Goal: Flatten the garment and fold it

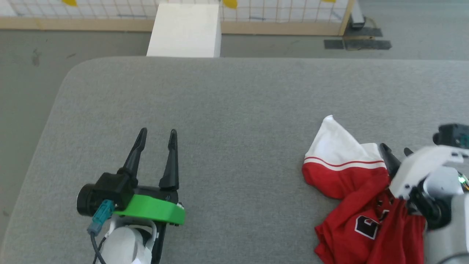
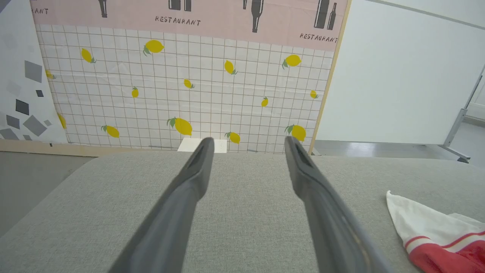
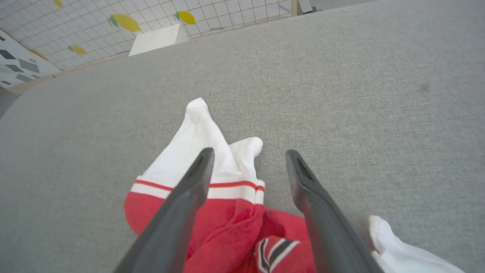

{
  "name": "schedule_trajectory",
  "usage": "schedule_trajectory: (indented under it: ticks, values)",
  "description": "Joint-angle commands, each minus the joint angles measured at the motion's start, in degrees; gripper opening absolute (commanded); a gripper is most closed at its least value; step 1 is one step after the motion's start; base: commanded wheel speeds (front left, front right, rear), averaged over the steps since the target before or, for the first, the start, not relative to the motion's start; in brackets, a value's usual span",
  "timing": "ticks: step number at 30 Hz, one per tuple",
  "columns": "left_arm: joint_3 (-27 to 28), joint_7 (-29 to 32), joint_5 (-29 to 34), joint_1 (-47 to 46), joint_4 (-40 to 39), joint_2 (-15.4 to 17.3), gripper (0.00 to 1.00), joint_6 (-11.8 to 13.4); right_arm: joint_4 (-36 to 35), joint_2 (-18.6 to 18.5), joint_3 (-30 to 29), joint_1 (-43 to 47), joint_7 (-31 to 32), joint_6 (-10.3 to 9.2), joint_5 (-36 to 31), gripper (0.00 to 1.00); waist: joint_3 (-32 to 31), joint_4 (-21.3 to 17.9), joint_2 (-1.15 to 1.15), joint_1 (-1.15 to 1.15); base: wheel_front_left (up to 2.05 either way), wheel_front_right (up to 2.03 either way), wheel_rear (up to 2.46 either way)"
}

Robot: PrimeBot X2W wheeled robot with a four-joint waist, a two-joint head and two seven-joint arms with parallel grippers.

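The garment [image 1: 351, 194] is lying in a crumpled heap at the near right of the table [image 1: 234, 102], its white sleeve [image 1: 335, 141] poking up and away from the bunched red body, with a scrap of black lettering [image 1: 366, 226] showing among the folds. The right gripper [image 1: 395, 148] is hanging just over the heap with its jaws standing apart and gripping nothing: in the right wrist view one finger is crossing the striped trim while the other is passing over bare table beside the cloth, and whether either is brushing the fabric I cannot tell. The left gripper [image 1: 157, 132] is resting well apart from the garment on the left side, jaws likewise spread and empty, pointing across bare table. By the look of it the work is sitting early in the flattening step, with no folding begun, since no edge is lying straight. The next move is probably calling for a fresh pinch on a clear edge, such as the sleeve end or a shoulder, low enough to catch the thin cloth yet taking one layer only. The left gripper is likely needing to come across to take an opposite edge, so the two can draw the body out flat.
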Motion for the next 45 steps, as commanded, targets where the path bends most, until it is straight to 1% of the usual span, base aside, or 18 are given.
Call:
schedule_trajectory:
  ticks: [1,7,8,9,10,11,15,18,21,27,30,33,34,35,36,40,42,45]
  values:
    - [-0.3,-0.2,-0.8,-1.0,-0.1,-0.1,1.00,0.1,3.1,0.0,-0.7,-2.7,0.9,-0.08,-0.8,1.00,2.1,1.9,0.00,0.00,0.00,0.00,0.00]
    - [-1.0,-0.2,-1.1,-2.3,0.0,-0.1,1.00,0.5,17.8,0.0,-3.3,-11.6,5.5,-0.08,-5.6,1.00,4.2,3.6,0.00,0.00,0.00,0.00,0.00]
    - [-1.1,-0.2,-1.2,-2.4,0.0,-0.1,1.00,0.5,20.1,0.0,-3.6,-12.5,6.6,-0.08,-6.5,0.86,4.4,3.8,0.00,0.00,0.00,0.00,0.00]
    - [-1.2,-0.2,-1.2,-2.5,0.0,-0.1,1.00,0.5,21.7,0.0,-3.8,-13.2,7.7,-0.08,-7.2,0.37,4.5,4.0,0.00,0.00,0.00,0.00,0.00]
    - [-1.4,-0.2,-1.3,-2.6,0.1,-0.1,1.00,0.5,23.1,0.0,-3.9,-13.8,8.7,-0.08,-8.0,0.09,4.5,4.2,0.00,0.00,0.00,0.00,0.00]
    - [-1.5,-0.2,-1.3,-2.7,0.2,-0.1,1.00,0.6,23.6,0.0,-3.9,-14.2,8.8,-0.08,-8.6,0.00,4.5,4.4,0.00,0.00,0.00,0.00,0.00]
    - [-1.5,-0.2,-1.4,-2.5,0.6,-0.1,1.00,0.7,21.4,0.0,-3.1,-15.4,2.9,-0.08,-8.9,0.00,3.4,4.6,0.00,0.00,0.00,0.00,0.00]
    - [-1.3,-0.2,-1.3,-2.0,1.1,-0.1,1.00,0.7,17.1,0.0,1.2,-14.8,-2.1,-0.08,-6.4,0.00,1.6,4.7,0.00,0.00,0.00,0.00,0.00]
    - [-1.0,-0.2,-1.2,-1.2,1.3,-0.1,1.00,0.5,10.2,0.0,8.5,-12.9,-5.8,-0.08,-3.4,0.00,-0.2,4.9,0.00,0.00,0.00,0.00,0.00]
    - [-0.8,-0.2,-1.1,-0.1,1.3,-0.1,1.00,0.2,-1.4,0.0,27.0,-6.6,-6.9,-0.08,-0.5,0.00,-2.0,5.7,0.00,0.00,0.00,0.00,0.00]
    - [-0.5,-0.2,-1.2,0.4,1.3,-0.1,1.00,0.1,-1.6,0.0,35.2,-3.6,-6.1,-0.08,-0.6,0.00,-2.3,6.2,0.00,0.00,0.00,0.00,0.00]
    - [-0.5,-0.2,-1.2,0.7,1.3,-0.1,1.00,-0.1,1.1,0.0,42.5,-1.0,-4.7,-0.08,-0.9,0.00,-2.3,6.9,0.00,0.00,0.00,0.00,0.00]
    - [-0.5,-0.2,-1.2,0.7,1.3,-0.1,1.00,-0.1,2.0,0.0,44.0,-0.3,-4.3,-0.08,-0.7,0.23,-2.3,7.2,0.00,0.00,0.00,0.00,0.00]
    - [-0.6,-0.2,-1.2,0.7,1.3,-0.1,1.00,-0.2,3.1,0.0,45.8,0.4,-3.8,-0.08,-0.1,0.60,-2.3,7.4,0.00,0.00,0.00,0.00,0.00]
    - [-0.6,-0.2,-1.2,0.8,1.4,-0.1,1.00,-0.2,3.5,0.0,46.8,0.8,-3.3,-0.08,0.5,1.00,-2.3,7.4,0.00,0.00,0.00,0.00,0.00]
    - [0.0,-0.2,-1.0,1.2,1.3,-0.1,1.00,-0.2,2.1,0.0,48.9,1.9,-2.0,-0.08,3.3,1.00,-2.5,7.1,0.00,0.00,0.00,0.00,0.00]
    - [0.4,-0.2,-0.7,1.6,1.4,-0.1,1.00,-0.3,-0.5,0.0,47.3,2.5,-2.8,-0.08,3.9,1.00,-2.8,6.6,0.00,0.00,0.00,0.00,0.00]
    - [0.5,-0.2,-0.2,2.0,1.7,-0.1,1.00,-0.4,-6.1,0.0,42.2,4.3,-6.4,-0.08,3.7,1.00,-3.2,5.5,0.00,0.00,0.00,0.00,0.00]
